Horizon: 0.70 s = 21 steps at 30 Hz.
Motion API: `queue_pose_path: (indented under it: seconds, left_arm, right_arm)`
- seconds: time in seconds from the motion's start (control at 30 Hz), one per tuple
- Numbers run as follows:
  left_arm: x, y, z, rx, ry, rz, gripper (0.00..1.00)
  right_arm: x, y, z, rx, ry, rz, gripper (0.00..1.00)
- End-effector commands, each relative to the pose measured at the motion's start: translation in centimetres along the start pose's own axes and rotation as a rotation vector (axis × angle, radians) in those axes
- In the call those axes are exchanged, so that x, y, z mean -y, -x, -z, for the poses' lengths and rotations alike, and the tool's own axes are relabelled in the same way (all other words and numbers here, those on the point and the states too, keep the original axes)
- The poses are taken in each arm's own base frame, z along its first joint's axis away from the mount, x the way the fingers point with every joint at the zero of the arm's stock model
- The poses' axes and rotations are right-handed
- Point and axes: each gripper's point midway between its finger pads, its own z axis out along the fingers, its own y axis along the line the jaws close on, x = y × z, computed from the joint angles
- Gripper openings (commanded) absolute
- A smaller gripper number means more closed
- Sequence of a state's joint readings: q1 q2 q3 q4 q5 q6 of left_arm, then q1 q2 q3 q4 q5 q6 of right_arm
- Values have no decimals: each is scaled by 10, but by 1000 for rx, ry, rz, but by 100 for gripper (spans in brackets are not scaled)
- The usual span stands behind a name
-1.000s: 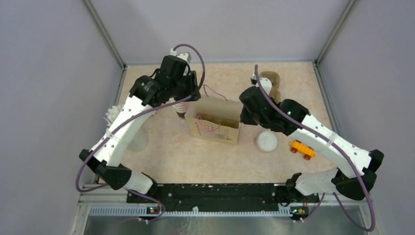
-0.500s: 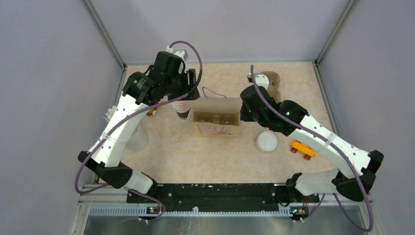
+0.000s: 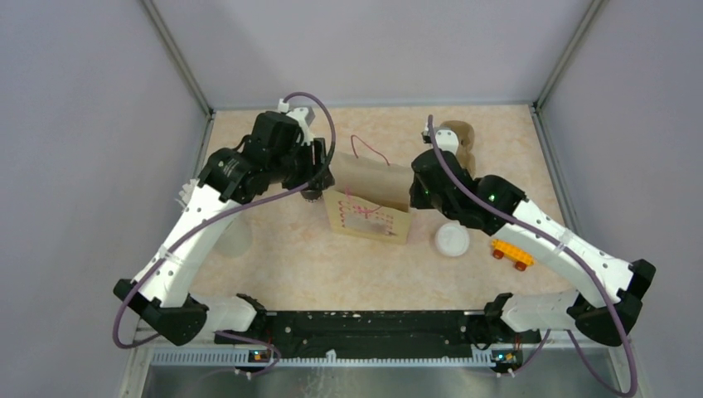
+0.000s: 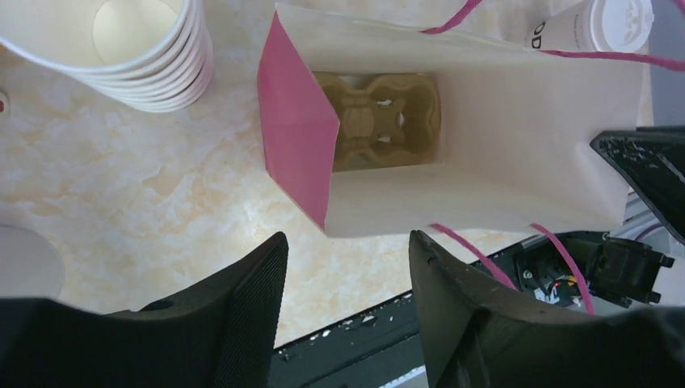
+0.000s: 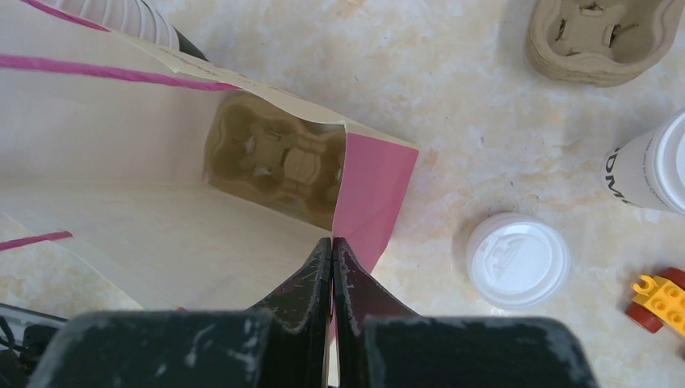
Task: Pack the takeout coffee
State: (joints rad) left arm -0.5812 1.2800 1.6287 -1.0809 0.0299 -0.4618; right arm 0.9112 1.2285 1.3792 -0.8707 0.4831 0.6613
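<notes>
The takeout coffee, a white lidded cup with black lettering, shows at the right edge of the right wrist view point(image 5: 650, 170) and at the top right of the left wrist view point(image 4: 594, 24). In the top view the right arm hides it. A brown paper bag point(image 3: 369, 203) with pink handles stands open mid-table, with a cardboard carrier point(image 5: 279, 158) at its bottom. My right gripper point(image 5: 332, 240) is shut on the bag's right end fold, also seen from above point(image 3: 412, 197). My left gripper point(image 4: 347, 242) is open and empty at the bag's left end.
A round white lid point(image 3: 452, 240) sits right of the bag; I cannot tell whether a cup is under it. A toy brick car point(image 3: 510, 253) lies beside it. A carrier stack point(image 3: 460, 137) is at the back right. A lidless cup stack point(image 4: 121, 48) stands left of the bag.
The bag still stands, but its front face now shows more from above and its open mouth less. My left arm has swung left and nearer. The right gripper still holds the bag.
</notes>
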Motion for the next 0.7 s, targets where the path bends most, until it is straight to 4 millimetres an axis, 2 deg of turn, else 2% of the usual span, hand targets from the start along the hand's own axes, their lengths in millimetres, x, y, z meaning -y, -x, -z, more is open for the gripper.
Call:
queue_pose_path:
  seconds: [0.0, 0.4, 0.67]
  left_arm:
    - [7, 32, -13, 95, -17, -40, 63]
    - [-1, 32, -63, 21, 14, -57, 57]
    - [-5, 41, -78, 25, 36, -98, 48]
  right_arm:
    - [3, 13, 8, 60, 27, -18, 0]
    - [6, 6, 7, 54, 29, -15, 0]
    - [8, 8, 5, 70, 24, 5, 0]
